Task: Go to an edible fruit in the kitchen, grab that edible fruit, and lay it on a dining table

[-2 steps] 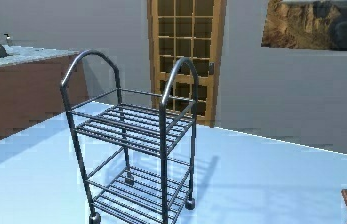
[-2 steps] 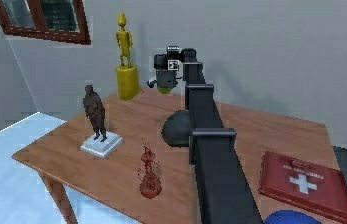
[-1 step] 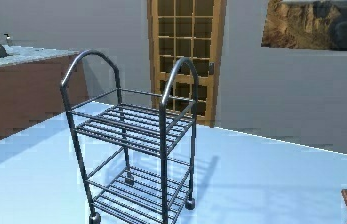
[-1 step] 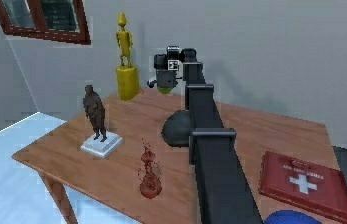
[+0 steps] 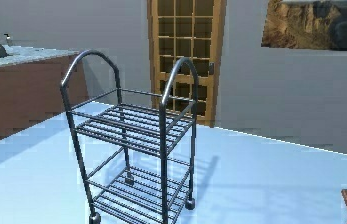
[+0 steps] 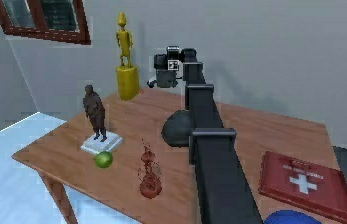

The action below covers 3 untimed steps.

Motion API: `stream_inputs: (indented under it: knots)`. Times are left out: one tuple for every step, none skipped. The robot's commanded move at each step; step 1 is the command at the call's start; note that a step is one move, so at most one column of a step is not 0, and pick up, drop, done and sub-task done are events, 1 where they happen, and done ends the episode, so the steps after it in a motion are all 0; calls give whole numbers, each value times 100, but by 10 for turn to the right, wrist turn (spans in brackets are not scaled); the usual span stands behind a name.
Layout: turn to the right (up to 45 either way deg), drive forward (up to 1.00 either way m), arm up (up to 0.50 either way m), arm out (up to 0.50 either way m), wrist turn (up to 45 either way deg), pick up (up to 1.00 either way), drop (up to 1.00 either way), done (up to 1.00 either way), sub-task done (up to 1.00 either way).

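A small round green fruit (image 6: 104, 159) lies on the wooden dining table (image 6: 251, 135) near its front left edge, beside a dark figurine (image 6: 94, 113) on a white base. My arm (image 6: 209, 140) reaches across the table. The gripper (image 6: 161, 72) is at the far side, next to a yellow statuette (image 6: 127, 58). I cannot tell whether it holds anything.
On the table are a red glassy ornament (image 6: 149, 176), a dark dome-shaped thing (image 6: 177, 130), a red first-aid case (image 6: 303, 183) and a blue object (image 6: 286, 217). In the forward view a metal wire cart (image 5: 136, 140) stands close ahead, before a wooden paned door (image 5: 186, 55). A counter (image 5: 26, 85) runs along the left.
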Motion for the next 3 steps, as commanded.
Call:
stream_inputs:
  knots:
    - [0, 0, 2, 0, 0, 0, 0, 0, 0]
    - [0, 0, 0, -8, 0, 0, 0, 0, 0]
    - [0, 0, 0, 0, 0, 0, 0, 100, 0]
